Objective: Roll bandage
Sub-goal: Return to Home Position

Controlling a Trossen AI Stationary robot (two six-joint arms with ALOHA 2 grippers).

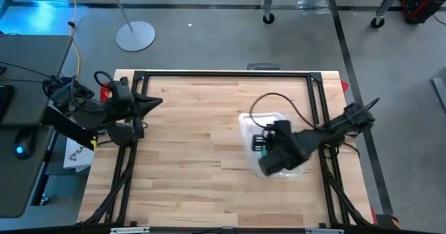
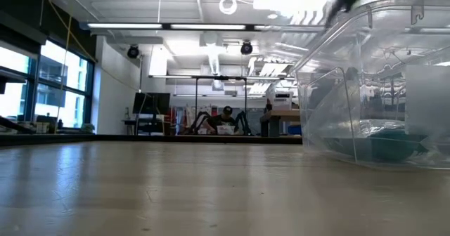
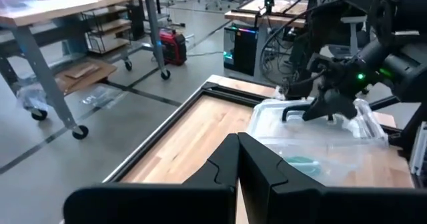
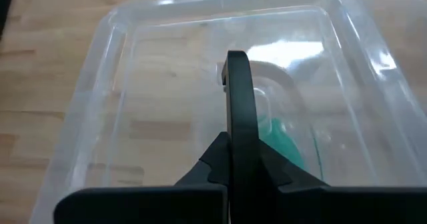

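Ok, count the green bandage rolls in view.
1. The green bandage roll lies in the clear plastic bin on the table's right half, below the right gripper; the left gripper waits at the left edge. More may hide under the arm.

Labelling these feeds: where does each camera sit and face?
High: overhead, down on the table; both arms show.
Low: table height, facing the room; bin close, no pincer distinct.
Left wrist: faces the right pincer over the bin; own left pincer, shut, nearest.
Right wrist: faces down into the bin and bandage; own pincer nearest.
All four share the bin.
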